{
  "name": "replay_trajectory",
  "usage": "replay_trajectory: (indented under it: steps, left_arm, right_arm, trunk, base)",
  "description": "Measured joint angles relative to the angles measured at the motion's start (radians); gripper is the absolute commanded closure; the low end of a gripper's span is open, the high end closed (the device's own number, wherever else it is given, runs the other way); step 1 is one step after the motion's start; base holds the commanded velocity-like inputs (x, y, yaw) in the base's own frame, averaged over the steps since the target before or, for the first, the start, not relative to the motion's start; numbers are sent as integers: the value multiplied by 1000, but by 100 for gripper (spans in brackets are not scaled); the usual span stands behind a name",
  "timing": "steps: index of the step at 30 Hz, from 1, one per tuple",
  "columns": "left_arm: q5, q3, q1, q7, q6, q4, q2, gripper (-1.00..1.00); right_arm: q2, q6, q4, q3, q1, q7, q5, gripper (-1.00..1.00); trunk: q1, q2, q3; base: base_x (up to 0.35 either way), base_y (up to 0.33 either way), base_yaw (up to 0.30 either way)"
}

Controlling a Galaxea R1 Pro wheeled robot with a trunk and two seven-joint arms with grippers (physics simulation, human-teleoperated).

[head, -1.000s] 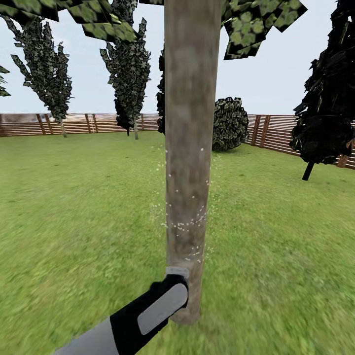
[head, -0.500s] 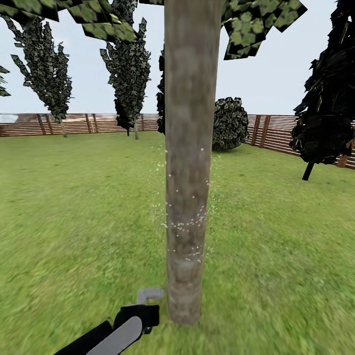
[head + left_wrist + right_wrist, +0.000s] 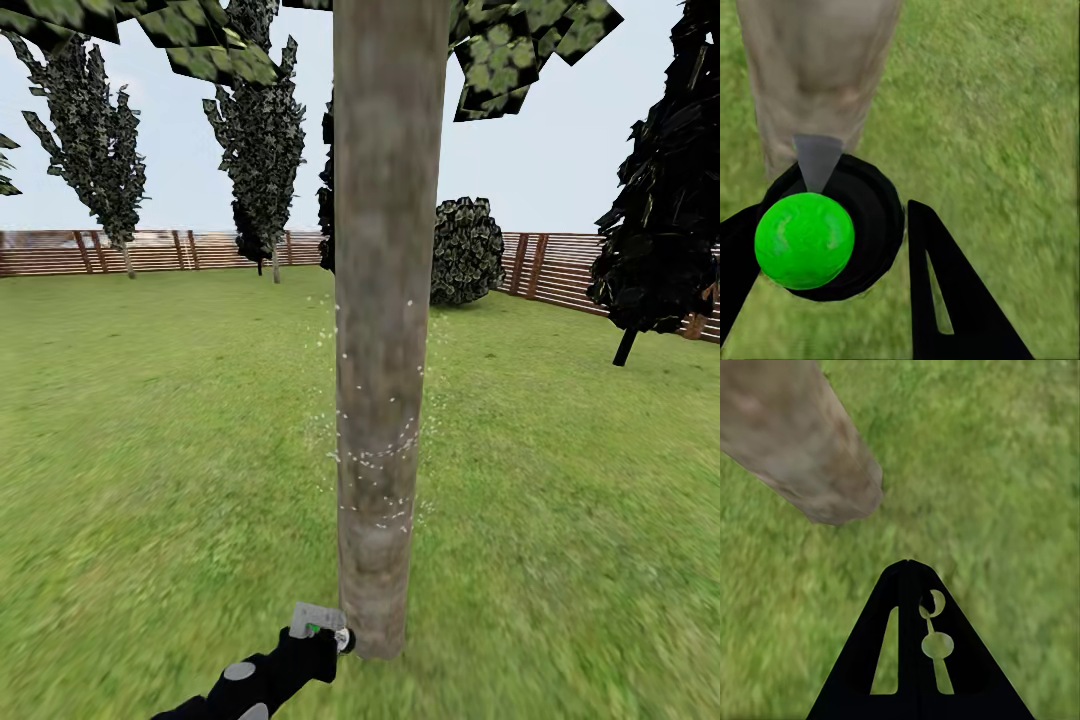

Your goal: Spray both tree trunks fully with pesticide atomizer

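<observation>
Pesticide atomizer: low in the head view, just left of the tree trunk's foot, grey nozzle end toward the bark; in the left wrist view it is a black round body with a bright green ball on it and a grey cone aimed at the trunk.
Left gripper: black fingers flank the atomizer on both sides, clasped on it; in the head view the dark arm rises from the bottom edge to the sprayer.
Right gripper: its two black fingers meet at one tip, pressed together with nothing between, above grass near the trunk's base.
Tree trunk: thick mottled grey-brown column, upright mid-frame in the head view; its base meets the lawn in the right wrist view.
Pesticide: white specks dot the trunk's middle part and the air beside it, seen from the head.
Garden: green lawn, brown slat fence behind, a round bush and dark trees beyond.
</observation>
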Motion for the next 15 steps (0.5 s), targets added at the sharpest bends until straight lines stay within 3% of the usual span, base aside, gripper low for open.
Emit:
replay_trajectory:
  steps: [3,7,9,15]
  left_arm:
    - [-45,-1,9,-61,-52,33,0,100]
    - [-86,0,57,-86,-92,35,3,100]
    - [-104,0,68,-154,-143,38,9,100]
    - [-115,1,101,-328,-225,14,78,100]
  right_arm:
    - [-1,0,0,1,0,0,1,100]
    - [-5,1,-4,3,0,4,2,100]
    - [-9,2,-15,5,-1,16,2,100]
    - [-38,46,-93,3,-4,88,-5,100]
  trunk:
    - [0,0,0]
    - [0,0,0]
    - [0,0,0]
    - [0,0,0]
  base:
    - [0,0,0]
    - [0,0,0]
    - [0,0,0]
    - [0,0,0]
